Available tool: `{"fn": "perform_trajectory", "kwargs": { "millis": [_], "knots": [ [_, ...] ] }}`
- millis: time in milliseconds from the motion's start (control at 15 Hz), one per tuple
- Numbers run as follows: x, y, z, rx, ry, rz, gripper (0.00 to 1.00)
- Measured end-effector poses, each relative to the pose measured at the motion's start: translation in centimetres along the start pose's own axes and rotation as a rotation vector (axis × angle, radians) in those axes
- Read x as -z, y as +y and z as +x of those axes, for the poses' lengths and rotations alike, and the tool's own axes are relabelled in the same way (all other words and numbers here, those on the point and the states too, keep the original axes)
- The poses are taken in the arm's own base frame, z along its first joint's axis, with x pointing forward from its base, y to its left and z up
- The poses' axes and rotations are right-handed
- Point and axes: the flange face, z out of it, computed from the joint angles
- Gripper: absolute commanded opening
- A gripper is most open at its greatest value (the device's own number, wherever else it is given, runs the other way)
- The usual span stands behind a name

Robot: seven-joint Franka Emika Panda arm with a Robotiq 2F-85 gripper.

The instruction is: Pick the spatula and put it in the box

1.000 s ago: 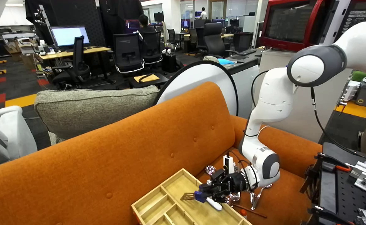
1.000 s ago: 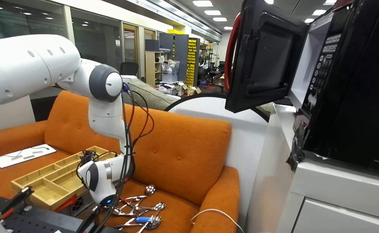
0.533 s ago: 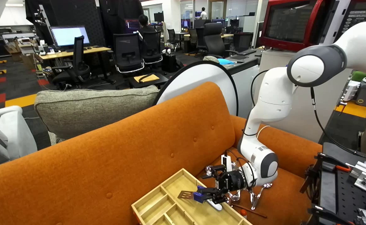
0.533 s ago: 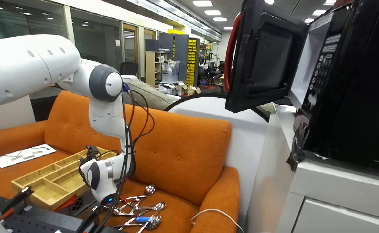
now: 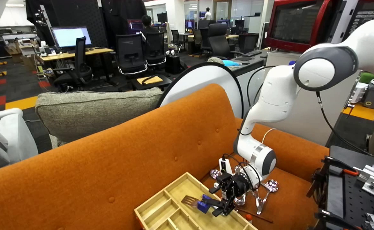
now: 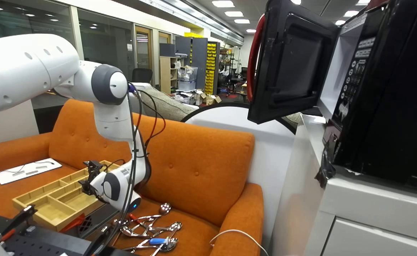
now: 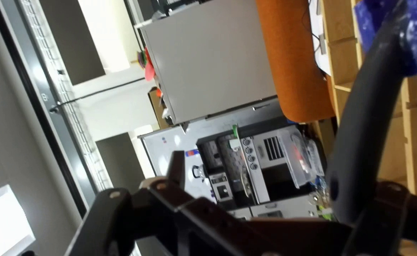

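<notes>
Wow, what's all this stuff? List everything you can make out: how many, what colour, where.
sofa: one, orange, in both exterior views
wooden tray: one, pale wood, over the sofa
spatula: one, brown slotted head, apparently in the tray's long compartment; handle black with blue wrapping
utensils: several, mostly silver, on the sofa
stick: one, brown, near the tray
red-topped item: one, near the stick
board: one, white, on the sofa
cushion: one, grey, behind the sofa
round panel: one, white, behind the sofa
microwave: one, red and black, on a cabinet
chairs: several, black, background
people: at least two, dark and white clothing, background
robot arm: one, white and grey, above the sofa
fingers: two, black, spread apart at the tray
</notes>
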Motion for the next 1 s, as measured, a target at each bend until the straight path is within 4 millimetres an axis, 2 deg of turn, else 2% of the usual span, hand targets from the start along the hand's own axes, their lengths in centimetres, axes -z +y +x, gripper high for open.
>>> {"fn": "perform_trajectory", "kwargs": {
  "millis": [267, 667, 867, 1000],
  "knots": [
    [1.3, 1.3, -0.9, 0.039, 0.128, 0.15, 1.0],
    [3.6, 4.9, -2.5, 0.119, 0.308, 0.376, 1.0],
    [2.5, 6.5, -2.5, 0.174, 0.421, 0.461, 1.0],
    [-0.2, 7.7, -1.8, 0.218, 0.51, 0.499, 1.0]
  ]
}}
